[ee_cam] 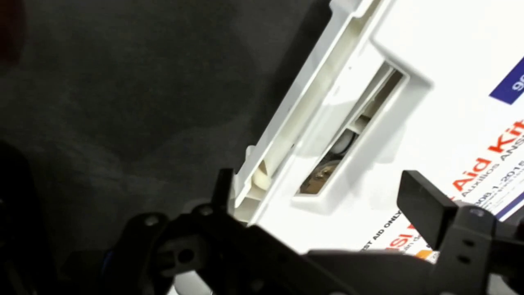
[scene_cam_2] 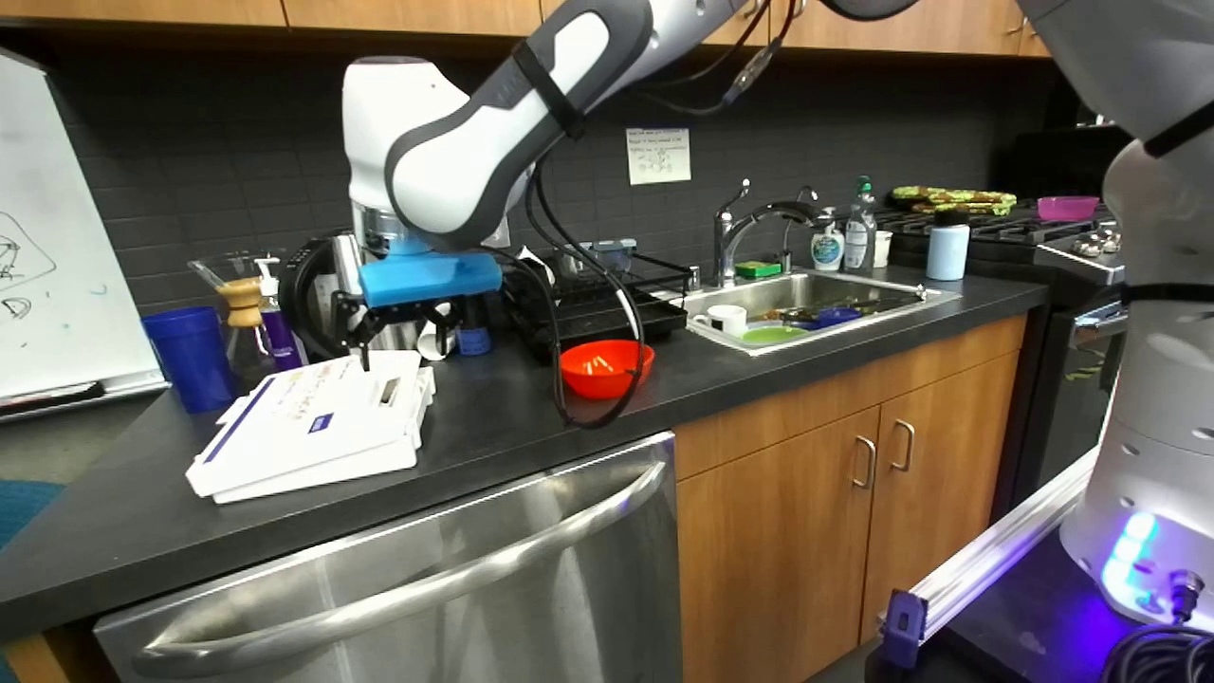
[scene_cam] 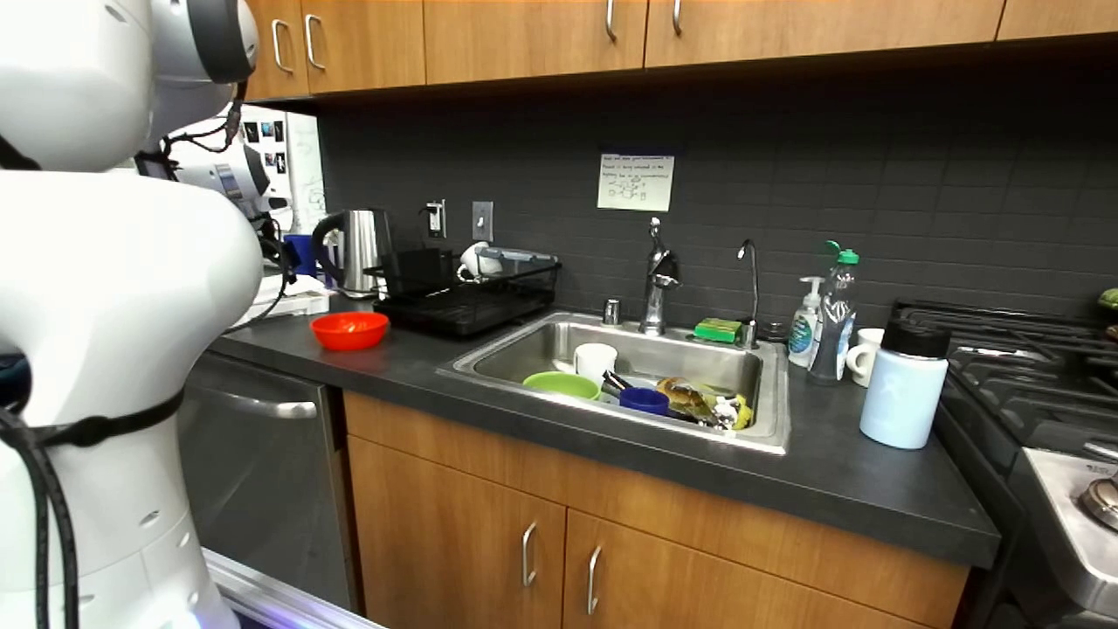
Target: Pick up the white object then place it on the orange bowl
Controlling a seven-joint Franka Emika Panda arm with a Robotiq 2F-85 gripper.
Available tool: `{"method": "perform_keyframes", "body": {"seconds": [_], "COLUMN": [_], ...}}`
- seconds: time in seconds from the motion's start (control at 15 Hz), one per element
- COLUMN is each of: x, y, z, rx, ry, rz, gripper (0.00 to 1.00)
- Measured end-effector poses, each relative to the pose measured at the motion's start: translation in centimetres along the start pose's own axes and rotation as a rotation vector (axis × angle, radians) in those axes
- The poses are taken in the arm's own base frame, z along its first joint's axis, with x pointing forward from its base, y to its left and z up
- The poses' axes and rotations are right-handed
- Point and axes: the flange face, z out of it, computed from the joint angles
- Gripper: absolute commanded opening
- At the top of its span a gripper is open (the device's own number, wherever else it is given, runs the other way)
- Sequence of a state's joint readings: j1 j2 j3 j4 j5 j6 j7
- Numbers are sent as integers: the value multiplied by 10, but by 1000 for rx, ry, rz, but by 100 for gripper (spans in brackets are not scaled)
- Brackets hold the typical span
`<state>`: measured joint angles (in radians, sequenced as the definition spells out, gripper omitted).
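One gripper [ee_cam: 317, 180], yours, holds its jaws spread over the handle side of the white first-aid case [scene_cam_2: 303, 427]; contact, you cannot tell. Near the case: a rounded white thing [ee_cam: 191, 284], mostly hidden. Which white item the task means, you cannot tell. Your orange bowl [scene_cam_2: 602, 372] stands well apart, off the case's handle side; the sink [scene_cam_2: 854, 325] lies farther that way.

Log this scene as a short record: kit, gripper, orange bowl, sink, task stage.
Kit: white, marked "Aid Kit", on the dark counter
Gripper: open, over one edge of the kit; contact unclear
Orange bowl: on the counter, between kit and sink
Sink: holds a white mug, a green bowl, a blue vessel and more
Task stage: nothing grasped yet; the white object meant is unclear
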<state>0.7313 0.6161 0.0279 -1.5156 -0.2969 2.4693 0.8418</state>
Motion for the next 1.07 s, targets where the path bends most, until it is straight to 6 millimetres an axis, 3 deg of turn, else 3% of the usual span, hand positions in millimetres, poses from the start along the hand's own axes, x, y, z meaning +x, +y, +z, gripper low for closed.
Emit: {"method": "perform_keyframes", "body": {"seconds": [0.53,1.07], "x": [-3,-8], "y": [20,13], "z": [38,38], "rx": [-68,-65], "ry": [-12,-13], "rz": [-16,-28], "gripper": [100,100]}}
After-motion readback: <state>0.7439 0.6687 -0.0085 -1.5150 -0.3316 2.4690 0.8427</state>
